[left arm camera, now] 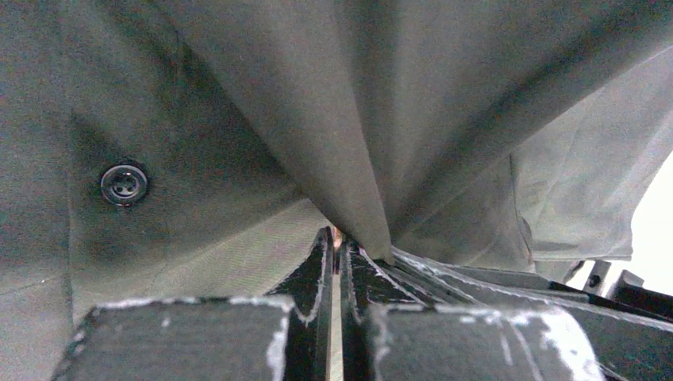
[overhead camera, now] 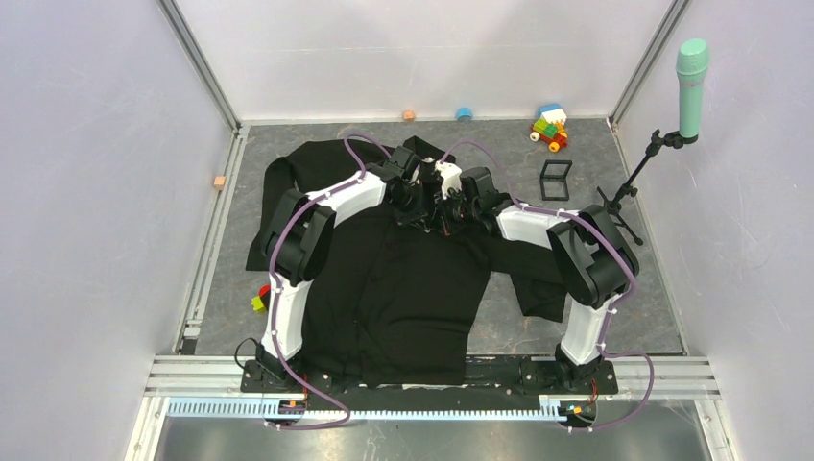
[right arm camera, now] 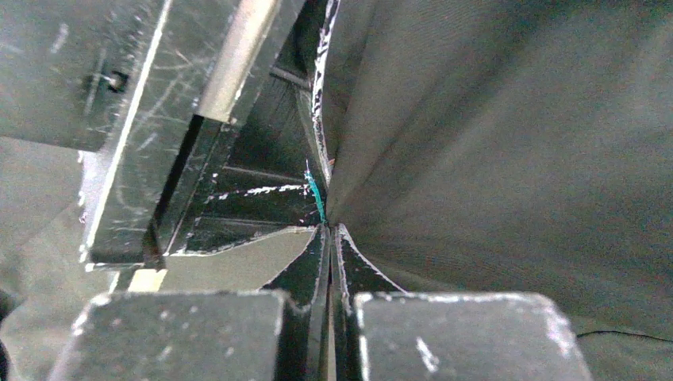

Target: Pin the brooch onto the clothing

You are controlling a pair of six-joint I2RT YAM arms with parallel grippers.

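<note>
The clothing (overhead camera: 403,298), a black shirt, lies spread on the table. Both arms meet over its upper chest. In the left wrist view my left gripper (left arm camera: 338,238) is shut, and a thin pinkish sliver, apparently the brooch (left arm camera: 336,234), shows between its tips. A taut fold of shirt (left arm camera: 349,119) runs down to those tips, with a dark button (left arm camera: 124,184) to the left. My right gripper (right arm camera: 331,230) is shut tip to tip against the left one, pinching the shirt fabric (right arm camera: 492,159), whose creases fan out from its tips. From above, the left gripper (overhead camera: 422,199) and right gripper (overhead camera: 463,206) almost touch.
A small black frame box (overhead camera: 555,179) stands right of the shirt, with a toy block pile (overhead camera: 550,127) behind it. A teal microphone (overhead camera: 691,72) on a stand sits at the far right. Loose blocks lie by the back wall (overhead camera: 464,113) and left of the shirt (overhead camera: 261,298).
</note>
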